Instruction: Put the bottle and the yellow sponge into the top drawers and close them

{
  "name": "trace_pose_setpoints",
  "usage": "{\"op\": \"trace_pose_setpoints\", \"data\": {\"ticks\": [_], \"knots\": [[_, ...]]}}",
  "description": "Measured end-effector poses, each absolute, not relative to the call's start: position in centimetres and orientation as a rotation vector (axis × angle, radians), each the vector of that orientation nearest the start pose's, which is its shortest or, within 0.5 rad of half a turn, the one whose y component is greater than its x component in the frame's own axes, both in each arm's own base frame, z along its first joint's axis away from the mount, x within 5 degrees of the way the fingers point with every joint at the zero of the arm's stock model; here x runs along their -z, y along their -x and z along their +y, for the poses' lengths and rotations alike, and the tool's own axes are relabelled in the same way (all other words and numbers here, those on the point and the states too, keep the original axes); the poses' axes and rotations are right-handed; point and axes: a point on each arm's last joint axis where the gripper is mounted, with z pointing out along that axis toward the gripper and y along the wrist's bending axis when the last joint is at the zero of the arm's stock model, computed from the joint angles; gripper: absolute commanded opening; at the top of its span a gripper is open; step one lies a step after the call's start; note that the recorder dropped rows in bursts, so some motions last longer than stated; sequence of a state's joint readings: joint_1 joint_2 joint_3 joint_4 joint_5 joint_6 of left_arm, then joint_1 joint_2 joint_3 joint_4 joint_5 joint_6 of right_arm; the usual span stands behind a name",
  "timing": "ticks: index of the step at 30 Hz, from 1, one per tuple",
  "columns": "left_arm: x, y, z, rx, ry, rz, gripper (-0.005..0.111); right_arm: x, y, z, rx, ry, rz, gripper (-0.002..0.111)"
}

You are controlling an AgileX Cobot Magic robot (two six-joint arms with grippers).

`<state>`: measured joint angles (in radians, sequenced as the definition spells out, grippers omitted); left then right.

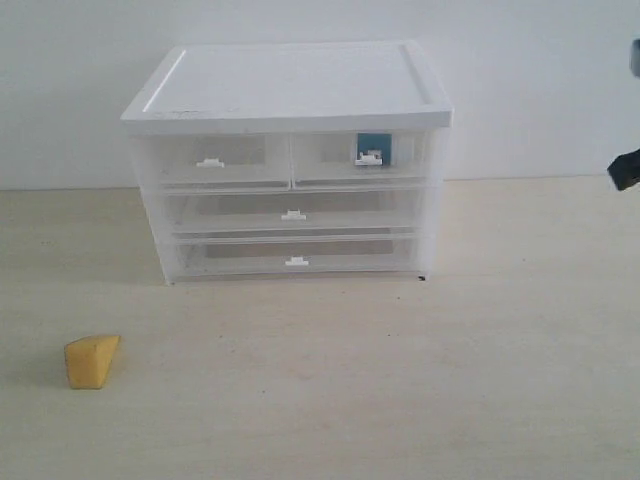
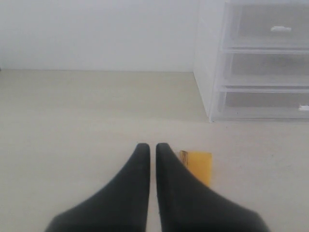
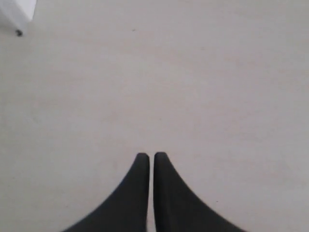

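Note:
The yellow sponge [image 1: 91,360] lies on the table at the front left, well apart from the cabinet [image 1: 290,95]. In the left wrist view the sponge [image 2: 199,165] shows just beyond and beside my left gripper [image 2: 149,147], which is shut and empty. A teal-blue shape, the bottle [image 1: 372,147], shows through the front of the right top drawer [image 1: 360,160]. The left top drawer [image 1: 215,160] looks empty. Both top drawers sit pushed in. My right gripper [image 3: 148,156] is shut over bare table, holding nothing; a dark piece of that arm [image 1: 625,168] shows at the exterior view's right edge.
Two full-width drawers [image 1: 292,214] [image 1: 296,258] sit shut below the top pair. A white wall stands behind the cabinet. The cabinet's corner foot [image 3: 18,32] appears far off in the right wrist view.

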<state>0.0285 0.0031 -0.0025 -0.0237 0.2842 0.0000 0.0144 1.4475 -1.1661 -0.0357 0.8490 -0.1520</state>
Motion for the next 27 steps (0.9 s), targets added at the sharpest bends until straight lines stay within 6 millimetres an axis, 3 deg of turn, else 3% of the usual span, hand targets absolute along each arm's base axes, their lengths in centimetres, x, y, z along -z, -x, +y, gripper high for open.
{"op": "trace_pose_setpoints", "data": {"ticks": [3,9,18,22,27], "knots": [[-18.8,-5.5,0.1,0.002,0.041,1.768,0.004,-32.4,-28.1,-0.6,0.123,0.192,2.467,0.000],[-18.8,-5.5,0.1,0.002,0.041,1.768,0.004,-34.4,-23.0,-0.3,0.106,0.135,2.122,0.000],[-18.8,-5.5,0.1,0.002,0.041,1.768,0.004,-33.6,-16.0,-0.2,0.081,0.102,1.952,0.000],[-18.8,-5.5,0.1,0.002,0.041,1.768,0.004,-33.0,-13.8,-0.1,0.089,0.109,1.919,0.000],[-18.8,-5.5,0.1,0.002,0.041,1.768,0.004,-33.7,-11.5,-0.1,0.096,0.108,1.834,0.000]]}}
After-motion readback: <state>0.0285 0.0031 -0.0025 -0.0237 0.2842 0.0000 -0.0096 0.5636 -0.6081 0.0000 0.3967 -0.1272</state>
